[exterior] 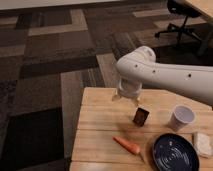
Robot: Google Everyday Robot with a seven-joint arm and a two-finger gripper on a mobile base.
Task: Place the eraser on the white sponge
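The eraser (pixel 141 117), a small dark block with a lighter edge, stands on the wooden table (pixel 100 130) near its middle. My gripper (pixel 126 99) hangs from the white arm (pixel 165 75) over the table's back edge, just up and to the left of the eraser and apart from it. The white sponge (pixel 203 144), an off-white rough pad, lies at the table's right edge, partly cut off by the frame.
A white paper cup (pixel 181 118) stands right of the eraser. A dark blue plate (pixel 175 152) sits at the front right and an orange carrot (pixel 127 145) lies in front of the eraser. An office chair (pixel 182 20) stands on the patterned carpet behind.
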